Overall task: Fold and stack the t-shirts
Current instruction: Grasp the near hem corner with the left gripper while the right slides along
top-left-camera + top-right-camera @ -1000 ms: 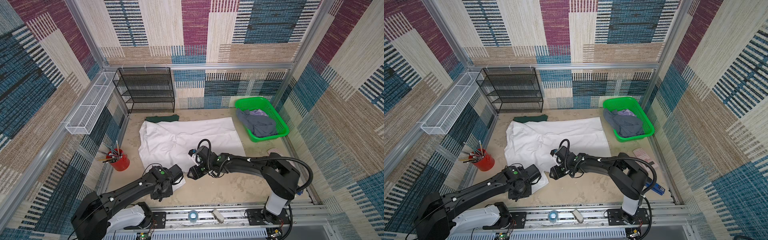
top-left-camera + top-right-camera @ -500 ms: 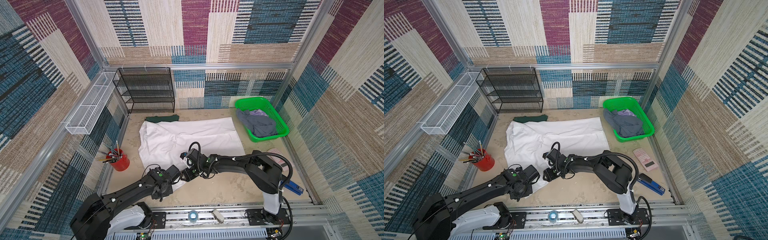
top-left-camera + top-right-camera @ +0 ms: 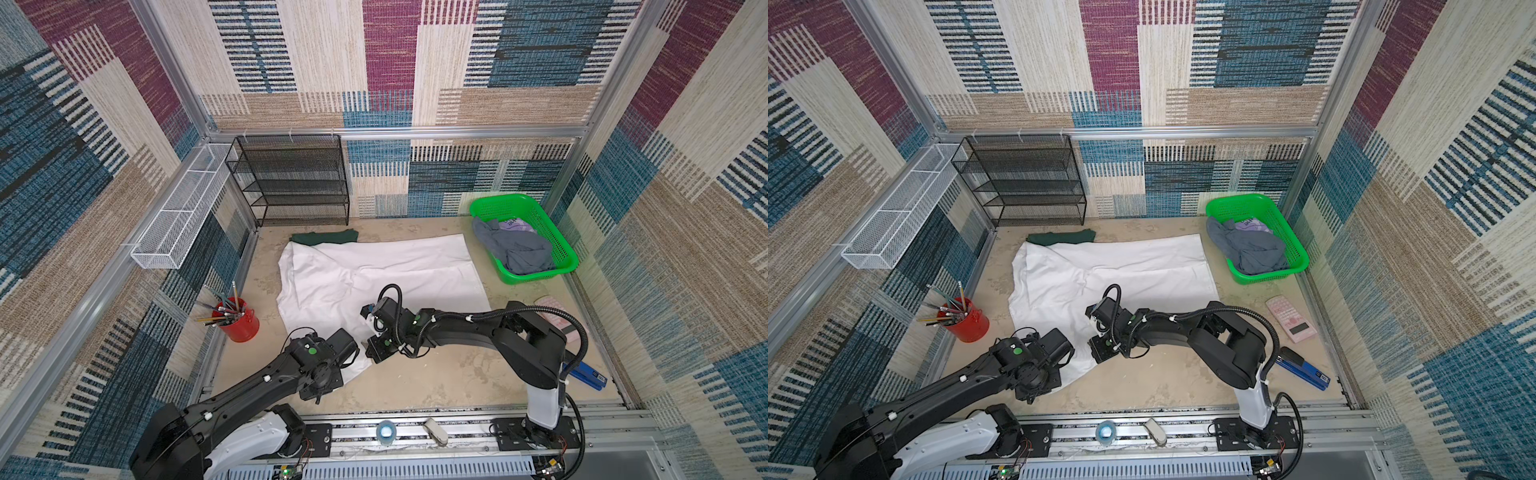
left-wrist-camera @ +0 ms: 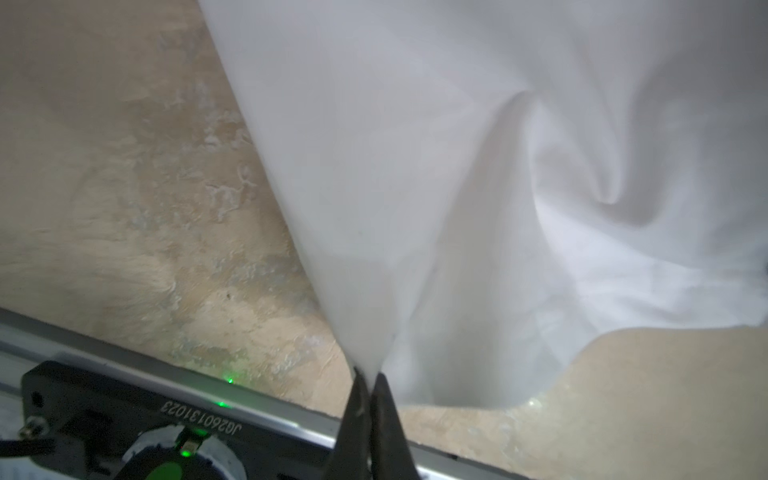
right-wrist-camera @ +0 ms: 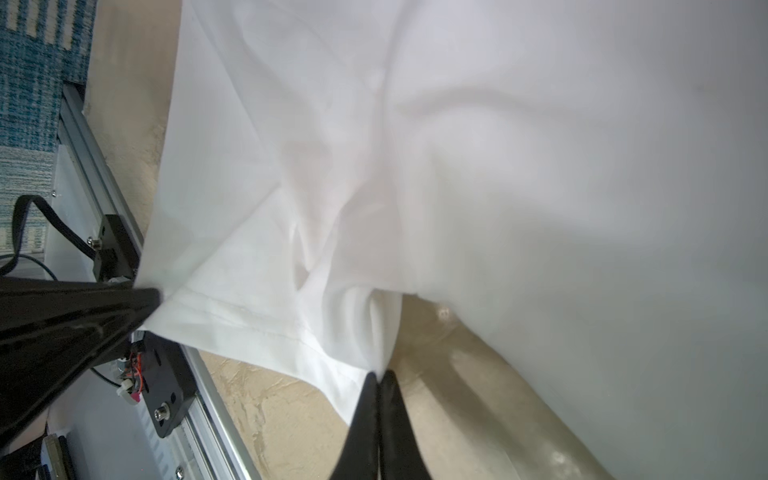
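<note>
The white t-shirt [image 3: 386,270] lies spread over the middle of the sandy table [image 3: 440,378], its long side running from nine to three o'clock. A loose flap trails toward eight o'clock, where both arms meet. The left gripper [image 4: 370,376] is closed tight on the cloth — in the left wrist view its two dark fingers pinch a gathered peak of white fabric that rises off the tabletop. The right gripper [image 5: 379,373], just beside it toward three o'clock, is likewise clamped on a bunched fold of the same shirt near its stitched hem. In the right wrist view that hem stretches between the two grips. The dark green t-shirt [image 3: 324,237] lies flat at ten o'clock, touching the white one's far edge — just in front of the black mesh shelf [image 3: 291,187]. The grey t-shirt [image 3: 519,251], lilac patch showing, is crumpled inside the green mesh basket [image 3: 540,277] at two o'clock. A red cup of pencils [image 3: 241,328] stands at nine o'clock. A pink calculator [image 3: 1291,318] lies at three and a blue stapler [image 3: 1304,370] at four o'clock.
</note>
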You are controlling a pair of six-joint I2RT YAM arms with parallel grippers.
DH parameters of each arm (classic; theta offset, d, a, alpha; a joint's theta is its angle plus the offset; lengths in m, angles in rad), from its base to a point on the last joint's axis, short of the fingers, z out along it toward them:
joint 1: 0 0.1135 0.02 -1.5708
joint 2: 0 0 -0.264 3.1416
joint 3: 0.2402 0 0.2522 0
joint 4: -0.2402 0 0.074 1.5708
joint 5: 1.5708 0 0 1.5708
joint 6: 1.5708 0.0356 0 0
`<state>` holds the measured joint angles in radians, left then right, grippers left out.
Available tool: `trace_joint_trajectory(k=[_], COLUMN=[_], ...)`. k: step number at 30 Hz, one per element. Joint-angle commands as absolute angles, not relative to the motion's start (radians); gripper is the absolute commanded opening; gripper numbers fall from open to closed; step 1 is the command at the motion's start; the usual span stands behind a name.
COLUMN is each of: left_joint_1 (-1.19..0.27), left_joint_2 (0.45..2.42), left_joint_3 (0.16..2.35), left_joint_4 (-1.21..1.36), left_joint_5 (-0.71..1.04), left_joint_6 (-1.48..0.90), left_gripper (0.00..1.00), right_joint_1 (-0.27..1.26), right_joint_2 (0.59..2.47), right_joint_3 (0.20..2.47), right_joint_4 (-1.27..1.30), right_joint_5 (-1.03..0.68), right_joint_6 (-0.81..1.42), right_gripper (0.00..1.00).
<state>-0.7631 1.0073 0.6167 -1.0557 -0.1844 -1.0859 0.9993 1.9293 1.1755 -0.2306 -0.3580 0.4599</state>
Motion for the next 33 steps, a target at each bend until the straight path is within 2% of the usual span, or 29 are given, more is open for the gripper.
trace_joint_trajectory(k=[1, 7, 11, 15, 17, 21, 26, 33], left_joint_1=[-0.767, -0.779, -0.784, -0.803, -0.807, -0.807, -0.806, -0.794], left_joint_2=[0.951, 0.897, 0.916, 0.929, 0.913, 0.896, 0.963, 1.008], left_joint_3=[0.650, 0.666, 0.658, 0.649, 0.659, 0.658, 0.593, 0.546], left_joint_4=[-1.249, -1.328, -1.293, -1.271, -1.285, -1.260, -1.180, -1.144], left_joint_5=[-0.248, -0.324, -0.304, -0.286, -0.307, -0.311, -0.288, -0.298], left_joint_6=[-1.204, -1.290, -1.256, -1.242, -1.250, -1.238, -1.243, -1.288], left_gripper=[0.00, 0.00, 0.01, 0.20, 0.25, 0.34, 0.34, 0.34], right_joint_1=[0.999, 0.999, 0.999, 1.000, 1.000, 1.000, 0.967, 0.815], right_joint_2=[1.904, 1.838, 1.781, 1.749, 1.752, 1.778, 1.764, 1.639], right_joint_3=[1.152, 1.067, 1.021, 1.010, 1.020, 1.053, 1.043, 0.941], right_joint_4=[-0.181, -0.105, -0.078, -0.083, -0.093, -0.130, -0.158, -0.195], right_joint_5=[-0.361, -0.346, -0.333, -0.318, -0.324, -0.317, -0.287, -0.273], right_joint_6=[0.547, 0.646, 0.675, 0.673, 0.662, 0.635, 0.623, 0.563], right_gripper=[0.00, 0.01, 0.12, 0.26, 0.33, 0.33, 0.33, 0.34])
